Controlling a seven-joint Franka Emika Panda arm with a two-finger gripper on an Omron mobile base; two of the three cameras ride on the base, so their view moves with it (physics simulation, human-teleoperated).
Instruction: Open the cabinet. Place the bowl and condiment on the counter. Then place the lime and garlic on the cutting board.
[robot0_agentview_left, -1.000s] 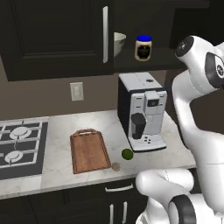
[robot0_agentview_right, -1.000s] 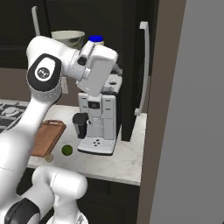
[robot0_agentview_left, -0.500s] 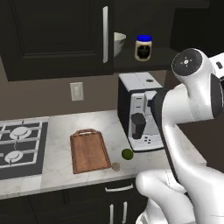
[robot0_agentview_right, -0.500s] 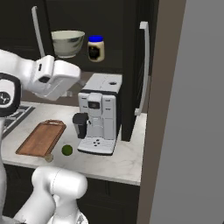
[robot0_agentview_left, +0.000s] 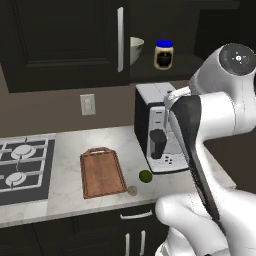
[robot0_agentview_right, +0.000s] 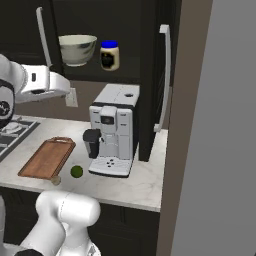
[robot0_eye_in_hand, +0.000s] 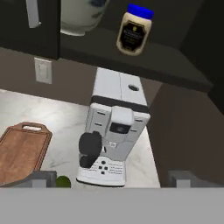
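The upper cabinet stands open, and on its shelf sit a pale bowl (robot0_agentview_left: 136, 49) (robot0_agentview_right: 77, 48) (robot0_eye_in_hand: 81, 15) and, to its right, a blue-lidded condiment jar (robot0_agentview_left: 164, 54) (robot0_agentview_right: 110, 55) (robot0_eye_in_hand: 134, 30). A wooden cutting board (robot0_agentview_left: 102, 171) (robot0_agentview_right: 47, 157) (robot0_eye_in_hand: 19, 151) lies bare on the counter. Off its right edge rest a green lime (robot0_agentview_left: 145, 175) (robot0_agentview_right: 76, 171) (robot0_eye_in_hand: 63, 181) and a small garlic (robot0_agentview_left: 132, 190) (robot0_agentview_right: 56, 180). My gripper (robot0_eye_in_hand: 113, 178) is open and holds nothing. It hangs well back from the shelf, facing the coffee machine.
A coffee machine (robot0_agentview_left: 157, 127) (robot0_agentview_right: 114, 130) (robot0_eye_in_hand: 116, 131) stands under the shelf, right of the board. The right cabinet door (robot0_agentview_right: 162, 80) is swung out edge-on and the left door's handle (robot0_agentview_left: 120, 32) sits beside the bowl. A stove (robot0_agentview_left: 22, 167) lies at the left.
The hand has pulled away from the shelf near the jar and swung out to the left and lower. Bowl, jar, lime and garlic have not moved.
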